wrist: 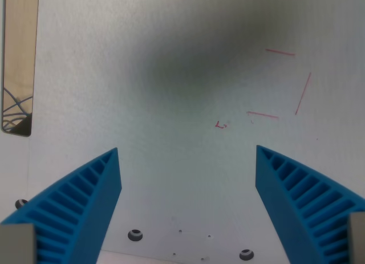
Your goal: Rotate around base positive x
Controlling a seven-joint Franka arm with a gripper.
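Jaws, blue and ribbed, stood wide apart with nothing between them; gripper (188, 153) held no object and hung above the desk (171, 59), not touching it.

Item 1: left finger (85, 201), entering from the wrist view's lower left, tip pointing up and inward.

Item 2: right finger (296, 190), entering from the lower right, mirror of the first.

Item 3: desk, pale white-grey, with a broad soft shadow (211, 53) across its upper middle.

Item 4: red lines (302, 93), three thin strokes forming an incomplete box toward the wrist view's upper right, well apart from the fingers.

Item 5: small red mark (220, 125), near centre, perhaps a letter or bracket; too small to read. No brand or legible label was found.

Item 6: dark holes (135, 235), along the lower edge, between the fingers, with another at (246, 254).

Item 7: wooden strip (17, 59), at the far left edge, with thin curved cables at its lower end.

Task object: none; the task concerned the arm's own pose, so its thing was the gripper itself, empty over the desk. Step judged: a free-air rotation, progress not determinable from one view. Next move would call for tilting the wrist about the base x axis while staying clear of the desk.
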